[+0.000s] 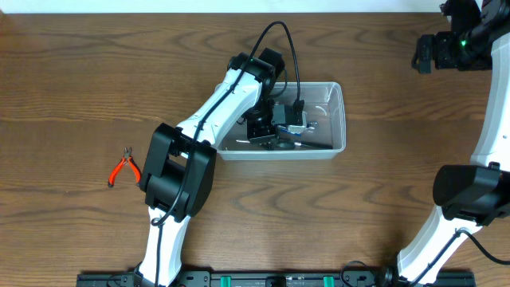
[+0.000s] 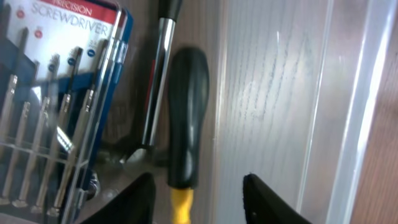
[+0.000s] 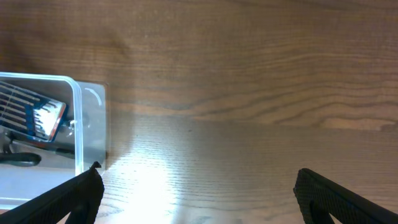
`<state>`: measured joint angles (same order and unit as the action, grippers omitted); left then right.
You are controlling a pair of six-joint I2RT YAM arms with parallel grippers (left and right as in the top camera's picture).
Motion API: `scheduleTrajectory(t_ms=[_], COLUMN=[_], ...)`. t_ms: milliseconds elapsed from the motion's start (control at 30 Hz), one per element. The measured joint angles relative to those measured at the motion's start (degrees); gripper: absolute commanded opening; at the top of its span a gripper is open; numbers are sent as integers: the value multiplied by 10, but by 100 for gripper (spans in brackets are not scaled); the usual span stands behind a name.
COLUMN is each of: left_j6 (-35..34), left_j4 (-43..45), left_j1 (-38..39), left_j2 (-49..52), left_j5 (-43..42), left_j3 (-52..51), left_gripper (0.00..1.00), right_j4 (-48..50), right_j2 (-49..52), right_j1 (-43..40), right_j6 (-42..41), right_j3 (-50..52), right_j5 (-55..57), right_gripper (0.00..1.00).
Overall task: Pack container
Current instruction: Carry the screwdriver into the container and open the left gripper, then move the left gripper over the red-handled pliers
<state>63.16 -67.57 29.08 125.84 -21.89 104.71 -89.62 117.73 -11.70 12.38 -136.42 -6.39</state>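
**Left arm down in the bin, right arm held off to the side**

One pair of orange-handled pliers [image 1: 121,170] lies alone on the wooden table [image 1: 80,80], well left of everything else.

The left arm [image 1: 215,108] stretches from its base at the near edge up and to the right. Its wrist is bent down so that the left gripper [image 1: 279,131] sits inside the container [image 1: 339,119]. In the left wrist view, its two fingers [image 2: 134,199] stand apart with nothing pinched between them. A black-handled tool [image 2: 186,112] with a yellow section lies just beside the left-hand one.

There is one container, a clear bin near the middle of the table, slightly right of centre. Its pale wall [image 2: 348,112] rises to the right of the fingers. Three items can be counted inside: the black-handled tool, a chrome-shafted tool [image 2: 158,81] beside it, and one blue screwdriver case [image 2: 56,93] holding a row of slim drivers.

The right arm [image 1: 488,119] rises along the right edge with its wrist at the far corner, well apart from the bin. The right gripper [image 3: 199,174] is spread wide and empty over bare wood, and the container's corner shows at the left of its view.
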Motion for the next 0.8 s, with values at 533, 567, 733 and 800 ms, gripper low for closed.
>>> scheduleTrajectory(t_ms=[533,567,733,800], left_j6=[-182,-215,-357,-395], left_j4=[-4,-13,-99,-140], left_j1=[-6,-12,-103,-165], left_j2=[-137,-168,-295,-321], left_j5=[209,231,286,283], left_j3=[0,3,23,25], left_gripper=[77,77,89,94], right_j4=[-5,-5,-14,-18], right_j2=[0,0,0,0], right_j1=[0,0,0,0], right_j6=[2,2,2,2], right_j3=[0,0,0,0], right_j5=[0,1,1,1], right_gripper=[99,99,99,99])
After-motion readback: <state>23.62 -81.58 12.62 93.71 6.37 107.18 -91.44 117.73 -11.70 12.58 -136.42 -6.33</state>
